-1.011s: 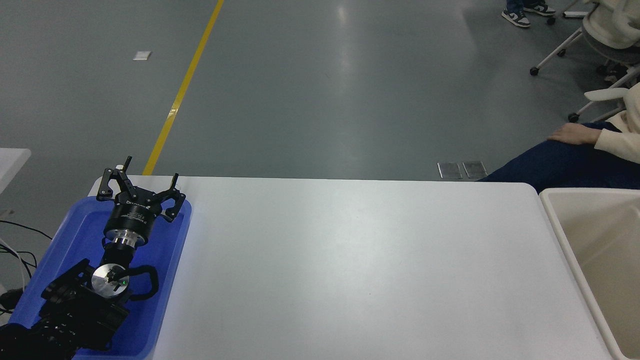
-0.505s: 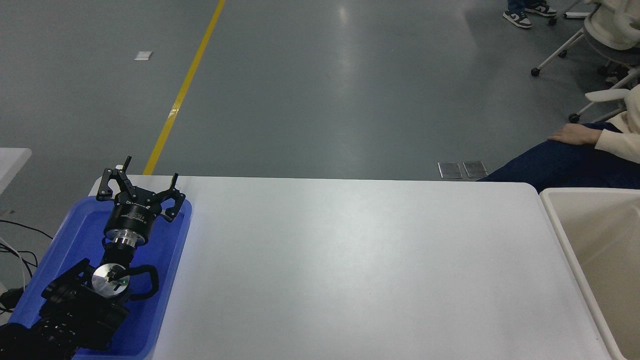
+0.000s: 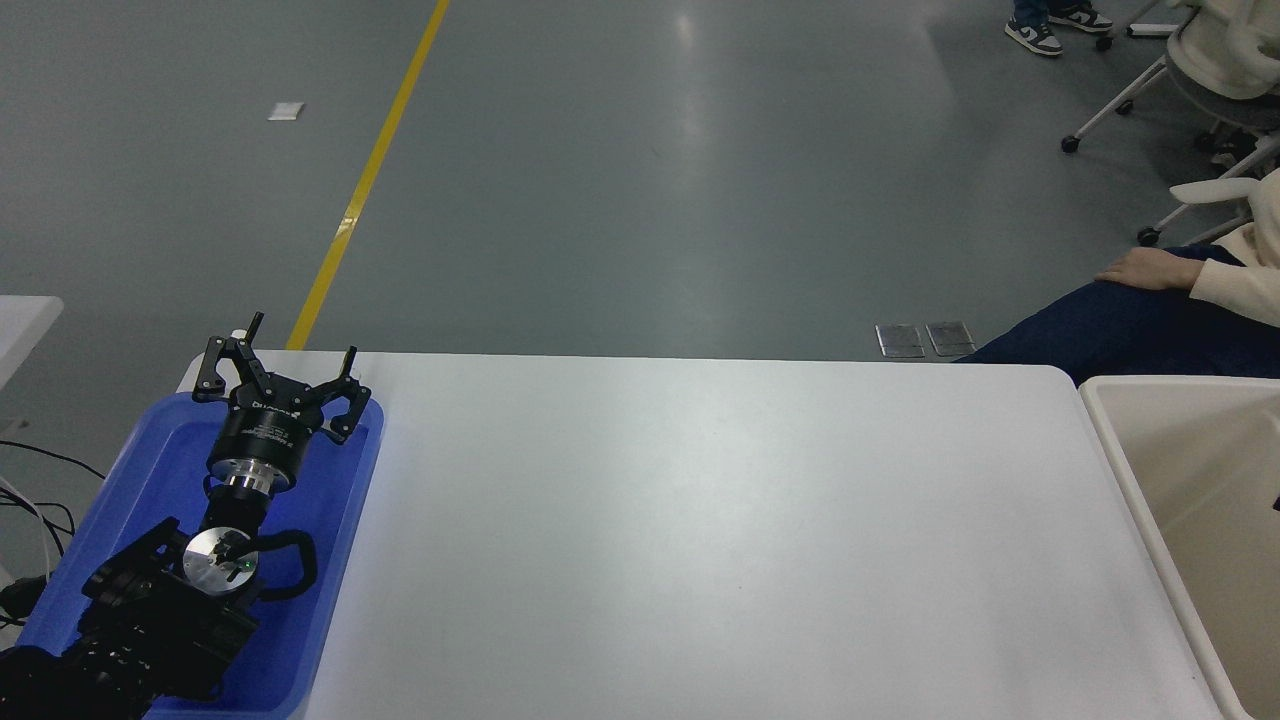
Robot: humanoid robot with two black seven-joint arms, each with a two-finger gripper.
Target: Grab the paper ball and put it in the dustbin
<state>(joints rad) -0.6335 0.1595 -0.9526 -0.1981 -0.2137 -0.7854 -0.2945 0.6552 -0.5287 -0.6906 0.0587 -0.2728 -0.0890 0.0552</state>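
The paper ball is not in view. The dustbin (image 3: 1108,440), a cream-beige tub with a thick rounded rim, stands at the table's right end and is cut off by the picture's edge. The part of its inside that shows holds nothing. My left gripper (image 3: 290,352) is open and empty, parked over the far end of the blue tray (image 3: 340,520) at the lower left. My right arm is out of view, apart from a tiny dark sliver (image 3: 1277,502) at the right edge over the dustbin that I cannot identify.
The white table (image 3: 700,520) spans the middle of the view. A seated person's leg and hand (image 3: 1140,268) are beyond the far right corner. Office chairs stand at the top right, and cables hang at the left edge.
A tiny dark sliver has appeared at the right edge over the dustbin. The left arm has not moved.
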